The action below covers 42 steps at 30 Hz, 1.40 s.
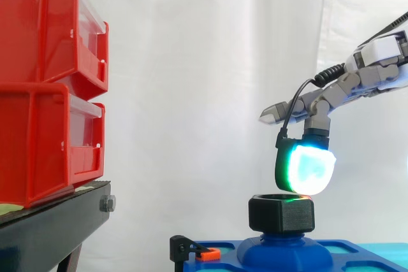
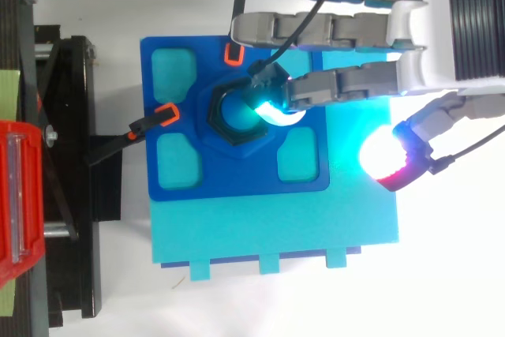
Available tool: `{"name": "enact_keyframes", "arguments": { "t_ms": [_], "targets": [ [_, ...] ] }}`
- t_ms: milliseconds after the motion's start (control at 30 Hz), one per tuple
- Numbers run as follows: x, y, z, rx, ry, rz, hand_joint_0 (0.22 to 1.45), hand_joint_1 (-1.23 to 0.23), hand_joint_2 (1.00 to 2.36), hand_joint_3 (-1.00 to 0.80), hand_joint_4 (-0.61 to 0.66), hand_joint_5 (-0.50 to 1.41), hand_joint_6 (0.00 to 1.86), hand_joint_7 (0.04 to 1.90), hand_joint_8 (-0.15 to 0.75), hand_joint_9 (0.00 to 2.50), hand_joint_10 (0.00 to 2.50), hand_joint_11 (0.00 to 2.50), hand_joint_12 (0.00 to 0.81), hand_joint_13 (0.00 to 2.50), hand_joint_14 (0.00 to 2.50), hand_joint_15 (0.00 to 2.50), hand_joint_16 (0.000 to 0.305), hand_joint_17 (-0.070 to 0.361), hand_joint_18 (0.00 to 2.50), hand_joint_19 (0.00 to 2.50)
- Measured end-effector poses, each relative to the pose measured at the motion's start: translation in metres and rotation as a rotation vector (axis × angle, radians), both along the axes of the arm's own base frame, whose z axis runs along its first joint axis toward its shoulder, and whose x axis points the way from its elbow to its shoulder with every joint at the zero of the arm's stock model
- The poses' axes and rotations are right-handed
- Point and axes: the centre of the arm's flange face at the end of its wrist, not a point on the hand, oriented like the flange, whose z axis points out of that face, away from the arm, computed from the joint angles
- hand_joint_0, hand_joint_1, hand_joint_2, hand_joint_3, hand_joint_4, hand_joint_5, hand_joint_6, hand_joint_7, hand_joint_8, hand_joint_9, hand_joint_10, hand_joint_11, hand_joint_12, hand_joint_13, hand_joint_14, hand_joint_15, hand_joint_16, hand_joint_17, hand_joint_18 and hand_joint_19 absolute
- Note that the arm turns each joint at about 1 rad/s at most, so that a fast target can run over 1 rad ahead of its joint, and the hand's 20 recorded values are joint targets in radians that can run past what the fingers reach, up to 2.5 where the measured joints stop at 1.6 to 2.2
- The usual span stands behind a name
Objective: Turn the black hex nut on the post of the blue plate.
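The black hex nut (image 1: pixel 280 216) sits on the post (image 2: pixel 234 112) at the middle of the blue plate (image 2: pixel 170 183). It looks rigid, light and smooth, so I judge two opposite flat faces the surest hold. The hand (image 2: pixel 347 84) is spread and grips nothing, with one glowing fingertip (image 1: pixel 309 169) bent down at the nut's top rim; whether it touches I cannot tell.

Two red bins (image 1: pixel 44 87) are being carried, stacked, by a black stand (image 1: pixel 51 227) at the left, and are being backed by a white curtain (image 1: pixel 204 62). Right of them, a blue plate (image 2: pixel 316 226) is being flanked by orange-tipped pieces (image 2: pixel 164 114), possibly clamps.
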Motion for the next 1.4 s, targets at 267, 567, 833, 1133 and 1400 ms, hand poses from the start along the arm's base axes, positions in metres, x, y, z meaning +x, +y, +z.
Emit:
{"name": "enact_keyframes", "arguments": {
  "t_ms": [267,567,833,1133,1400],
  "targets": [
    [-0.003,0.006,0.015,-0.007,-0.022,-0.007,0.43,-0.79,1.0,-0.5,-0.03,-0.3,0.5,0.71,0.117,0.0,0.0,0.0,0.31,0.0,0.0,0.0,0.046,0.103,0.0,0.06],
    [0.003,0.009,0.037,0.015,-0.11,-0.007,0.47,-0.9,1.0,-0.5,-0.1,-0.3,0.5,0.68,0.09,0.0,0.0,0.0,0.292,0.0,0.0,0.0,0.043,0.098,0.0,0.01],
    [0.027,0.012,0.031,0.054,-0.217,-0.009,0.49,-0.93,1.0,-0.5,-0.12,-0.3,0.5,0.68,0.08,0.0,0.0,0.0,0.284,0.0,0.0,0.0,0.042,0.095,0.0,0.0],
    [0.05,0.018,0.002,0.077,-0.251,-0.003,0.49,-0.89,1.0,-0.5,-0.11,-0.3,0.5,0.68,0.085,0.0,0.0,0.0,0.287,0.0,0.0,0.0,0.042,0.095,0.0,0.01],
    [0.062,0.02,-0.026,0.089,-0.239,-0.002,0.5,-0.89,1.0,-0.5,-0.1,-0.3,0.5,0.68,0.082,0.0,0.0,0.0,0.282,0.0,0.0,0.0,0.041,0.092,0.0,0.01]
  ]
}}
